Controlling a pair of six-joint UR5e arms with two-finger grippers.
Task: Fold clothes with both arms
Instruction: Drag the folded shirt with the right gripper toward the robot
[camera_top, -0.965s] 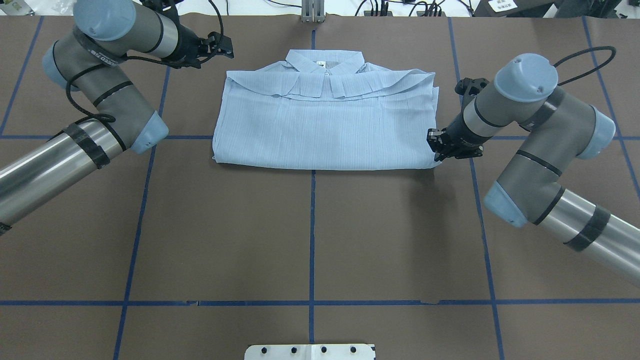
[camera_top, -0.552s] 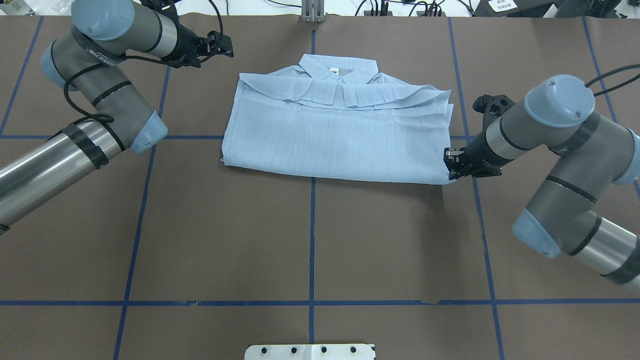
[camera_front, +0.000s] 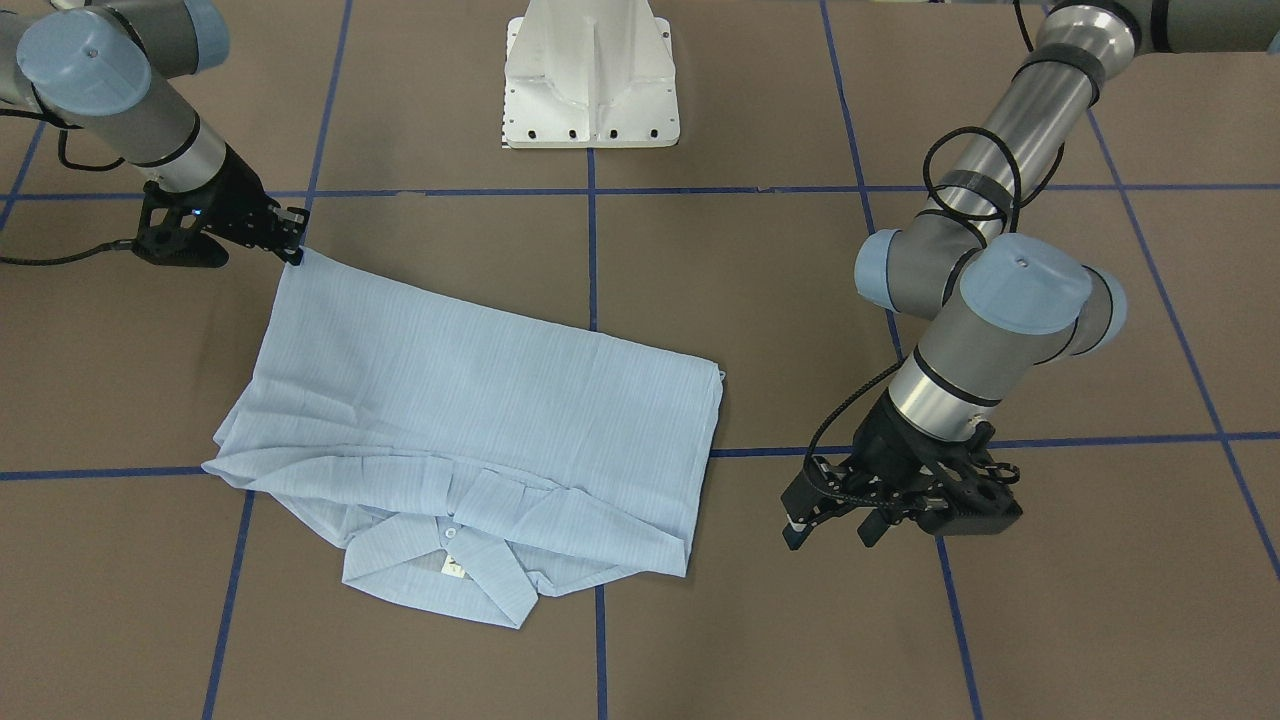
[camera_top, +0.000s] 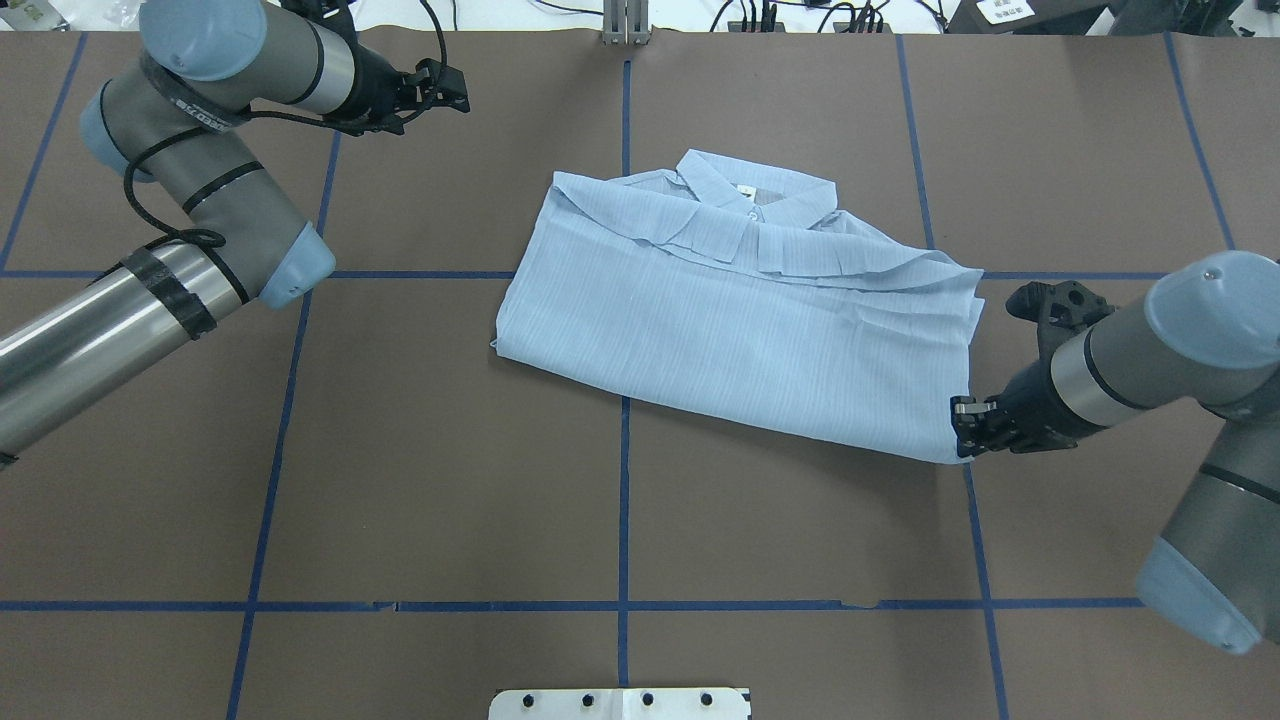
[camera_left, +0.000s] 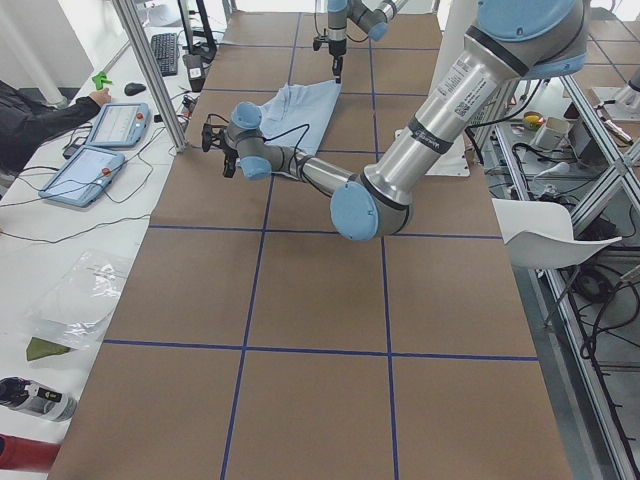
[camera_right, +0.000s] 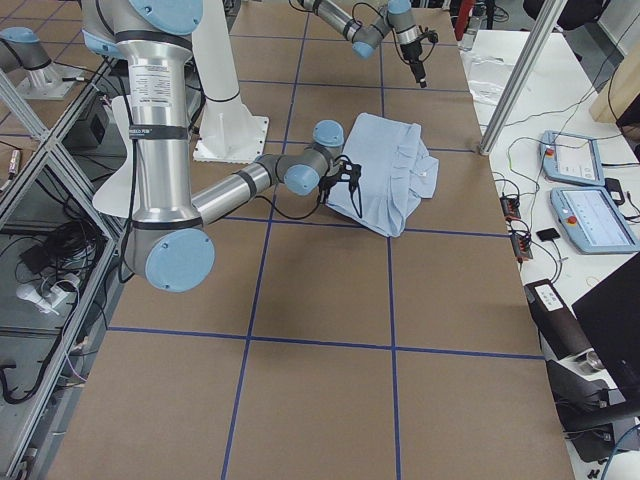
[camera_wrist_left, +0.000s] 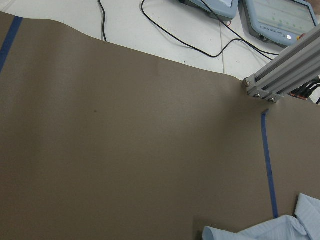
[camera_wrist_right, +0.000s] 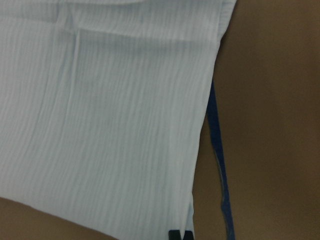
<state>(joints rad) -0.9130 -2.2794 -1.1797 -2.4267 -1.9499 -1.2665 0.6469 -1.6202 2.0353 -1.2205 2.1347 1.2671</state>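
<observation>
The light blue striped shirt (camera_top: 740, 330) lies folded into a rectangle on the brown table, collar at the far side, skewed with its right end nearer the robot. My right gripper (camera_top: 962, 430) is shut on its near right corner, seen also in the front view as the right gripper (camera_front: 297, 243) at the shirt (camera_front: 480, 420) corner. The right wrist view is filled with shirt fabric (camera_wrist_right: 100, 125). My left gripper (camera_top: 458, 88) hangs open and holding nothing over the far left of the table, well apart from the cloth; the front view shows this left gripper (camera_front: 832, 525) too.
The white pedestal base (camera_front: 590, 90) stands at the robot's side of the table. Blue tape lines (camera_top: 624, 500) cross the brown mat. An aluminium post (camera_wrist_left: 280, 82) rises at the far edge. Tablets (camera_left: 115, 125) and a person's arm (camera_left: 40, 110) are on the bench beyond.
The right gripper has pulled the shirt's corner rightward and toward the robot; the whole shirt slid along and turned clockwise in the overhead view. The left arm has hardly moved.
</observation>
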